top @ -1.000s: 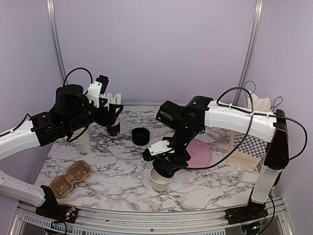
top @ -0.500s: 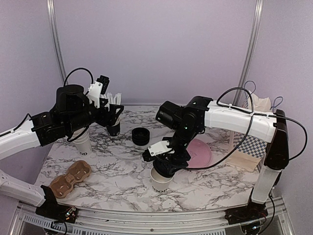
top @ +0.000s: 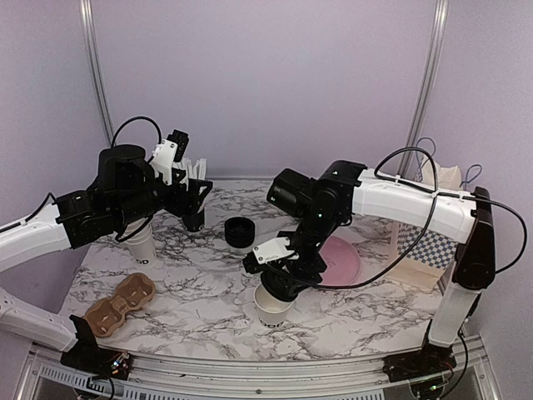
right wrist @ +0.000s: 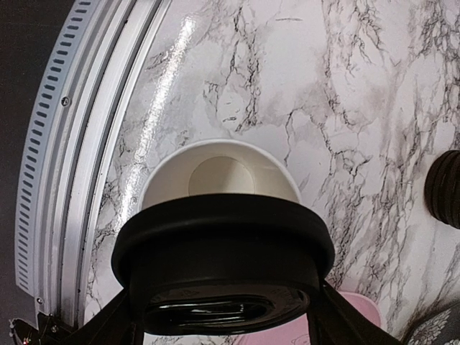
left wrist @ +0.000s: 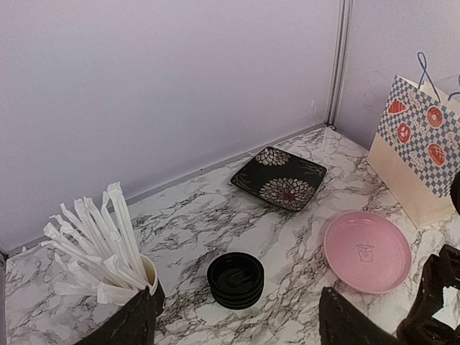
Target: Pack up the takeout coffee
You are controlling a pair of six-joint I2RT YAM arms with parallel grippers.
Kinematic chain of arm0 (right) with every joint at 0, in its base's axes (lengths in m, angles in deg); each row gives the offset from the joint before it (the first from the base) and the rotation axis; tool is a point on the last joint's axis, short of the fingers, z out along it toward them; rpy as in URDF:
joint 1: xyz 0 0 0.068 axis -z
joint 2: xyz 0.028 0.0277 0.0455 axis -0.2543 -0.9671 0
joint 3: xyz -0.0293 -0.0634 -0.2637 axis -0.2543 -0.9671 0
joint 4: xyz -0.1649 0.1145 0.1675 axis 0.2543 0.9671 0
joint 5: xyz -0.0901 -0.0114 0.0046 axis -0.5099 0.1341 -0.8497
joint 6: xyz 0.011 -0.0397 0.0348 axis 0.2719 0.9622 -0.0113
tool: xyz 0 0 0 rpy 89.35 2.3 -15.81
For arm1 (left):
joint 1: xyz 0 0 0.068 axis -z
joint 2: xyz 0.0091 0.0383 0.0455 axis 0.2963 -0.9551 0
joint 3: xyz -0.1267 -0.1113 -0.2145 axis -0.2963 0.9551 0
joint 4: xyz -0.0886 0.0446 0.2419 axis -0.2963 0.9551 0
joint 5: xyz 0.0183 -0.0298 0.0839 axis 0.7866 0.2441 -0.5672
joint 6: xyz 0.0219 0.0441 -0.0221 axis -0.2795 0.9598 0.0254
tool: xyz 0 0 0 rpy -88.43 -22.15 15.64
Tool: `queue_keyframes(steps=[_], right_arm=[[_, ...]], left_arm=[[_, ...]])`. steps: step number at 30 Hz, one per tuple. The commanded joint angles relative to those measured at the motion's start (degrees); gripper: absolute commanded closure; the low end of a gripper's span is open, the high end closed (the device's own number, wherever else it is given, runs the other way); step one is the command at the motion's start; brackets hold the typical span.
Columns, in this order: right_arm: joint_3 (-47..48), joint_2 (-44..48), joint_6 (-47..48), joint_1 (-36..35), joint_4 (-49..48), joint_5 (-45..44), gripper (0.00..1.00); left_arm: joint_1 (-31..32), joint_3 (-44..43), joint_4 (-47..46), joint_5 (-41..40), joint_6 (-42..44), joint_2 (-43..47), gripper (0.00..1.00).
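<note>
Beneath both hands, a marble table [top: 191, 283]. Well right of the right hand [top: 281, 279], a checked paper bag [top: 423, 246], upright. Just beyond that hand, a pink plate [top: 346, 260]. Nearer than the left hand [top: 191, 196] and well apart, a brown cup carrier [top: 121, 304]. Directly under the right hand, an open paper cup [right wrist: 215, 172], standing. Clamped in the right hand, a black lid [right wrist: 223, 248], tilted over the cup's mouth. On the left, spread wide, gripping nothing; just beside it, wrapped straws [left wrist: 100, 241].
</note>
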Motion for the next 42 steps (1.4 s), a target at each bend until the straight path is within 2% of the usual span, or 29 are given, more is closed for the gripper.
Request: queue_keyframes(steps=[1, 20, 42], right_arm=[[1.6, 2.8, -0.2, -0.5, -0.4, -1.3, 0.26], [1.8, -1.9, -1.3, -2.1, 0.0, -3.7, 0.26], [3.8, -2.3, -2.2, -3.3, -0.5, -6.0, 0.26]], left_arm=[[-0.3, -0.2, -0.9, 0.3, 0.5, -0.5, 0.21], [-0.4, -0.4, -0.5, 0.9, 0.8, -0.2, 0.21], [-0.4, -0.4, -0.3, 1.3, 0.9, -0.3, 0.21]])
